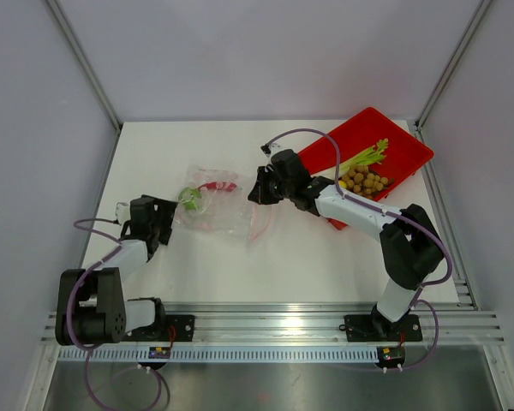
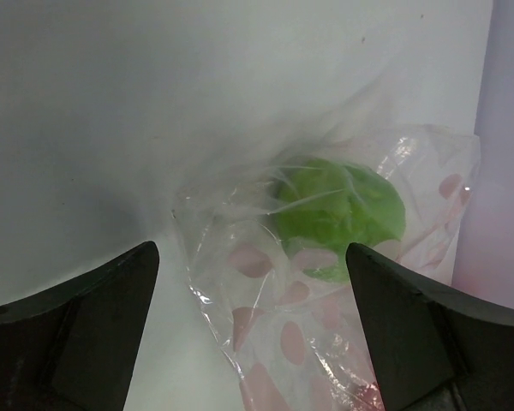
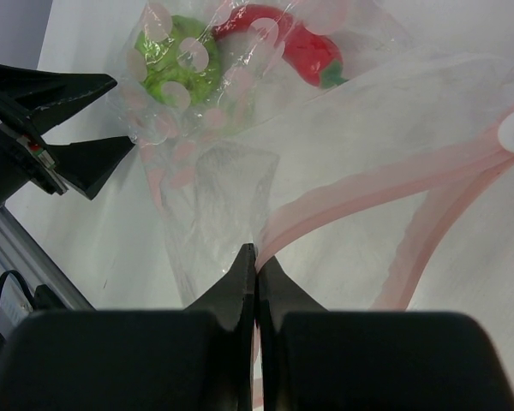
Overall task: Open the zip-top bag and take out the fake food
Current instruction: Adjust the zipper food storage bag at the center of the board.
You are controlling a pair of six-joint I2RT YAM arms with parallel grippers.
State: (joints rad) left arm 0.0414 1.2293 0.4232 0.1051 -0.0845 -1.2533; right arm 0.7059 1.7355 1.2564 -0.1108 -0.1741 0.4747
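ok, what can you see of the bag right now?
Clear, crinkly plastic bag with pale pink dots, lying on the white table between the arms. Its pink zip strip is parted, so the mouth looks open. A green round fruit and a red piece sit inside. The right gripper is shut on its edge by the strip; the open left gripper sits at the fruit end, contact unclear.

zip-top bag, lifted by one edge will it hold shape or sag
Probably floppy: the zip-top bag is thin, crinkled film lying slack. Likely light, though the green round fruit and red piece inside may slide to the low end.
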